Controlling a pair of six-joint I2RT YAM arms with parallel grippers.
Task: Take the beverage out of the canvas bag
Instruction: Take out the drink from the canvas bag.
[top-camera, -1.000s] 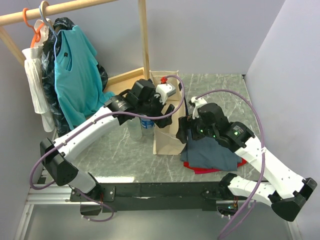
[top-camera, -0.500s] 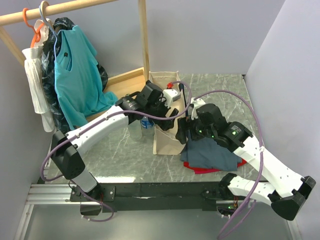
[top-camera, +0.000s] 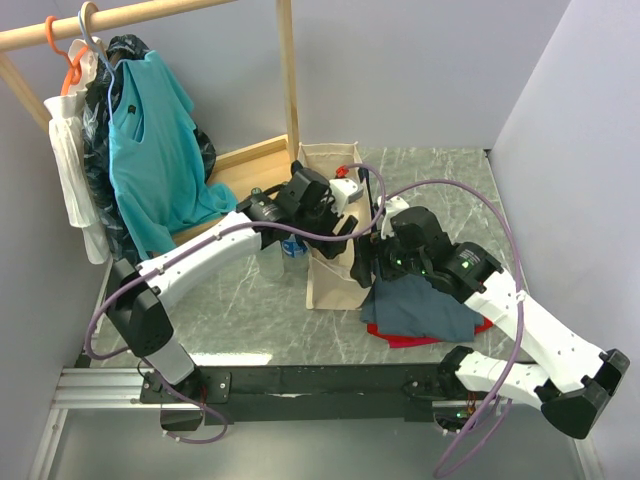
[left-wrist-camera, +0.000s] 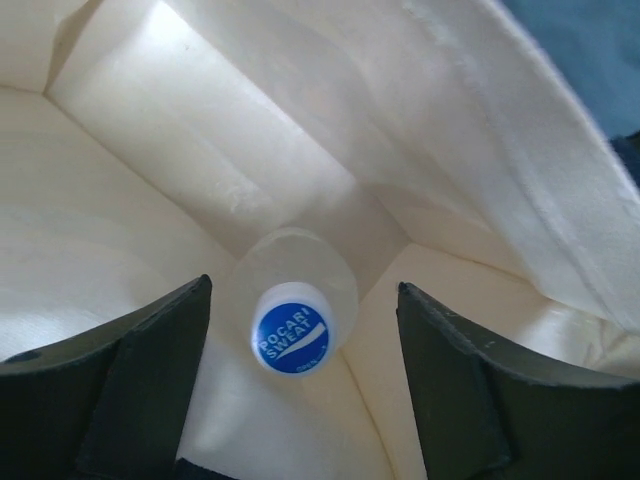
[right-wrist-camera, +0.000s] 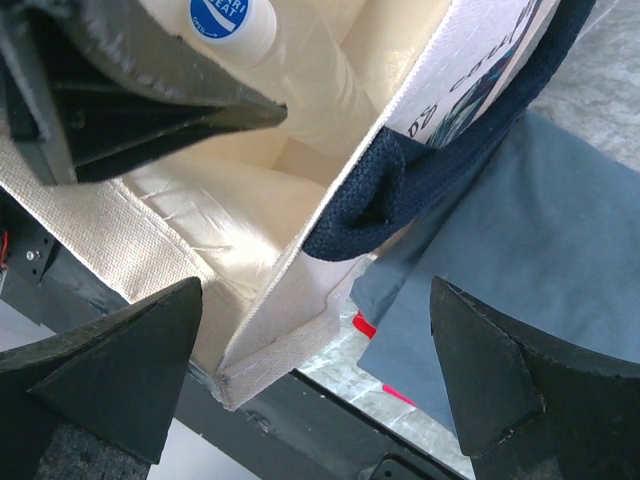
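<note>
The beige canvas bag (top-camera: 330, 285) stands upright mid-table with its mouth open. Inside it, in the left wrist view, a pale beverage bottle (left-wrist-camera: 291, 300) with a blue "Pocari Sweat" cap stands upright against the inner wall (left-wrist-camera: 130, 250). My left gripper (left-wrist-camera: 305, 290) is open above the bottle, one finger on each side, not touching it. It hangs in the bag's mouth in the top view (top-camera: 345, 210). My right gripper (right-wrist-camera: 315, 300) is open and straddles the bag's right wall by a navy handle (right-wrist-camera: 400, 190); it shows in the top view (top-camera: 363, 265).
A folded grey-blue cloth (top-camera: 420, 305) over something red lies right of the bag. Another bottle (top-camera: 292, 247) stands outside the bag on its left. A wooden clothes rack (top-camera: 288, 70) with a teal shirt (top-camera: 150, 150) fills the back left. Purple cables loop over both arms.
My left gripper has moved down into the bag's mouth. The right gripper has stayed at the bag's right wall.
</note>
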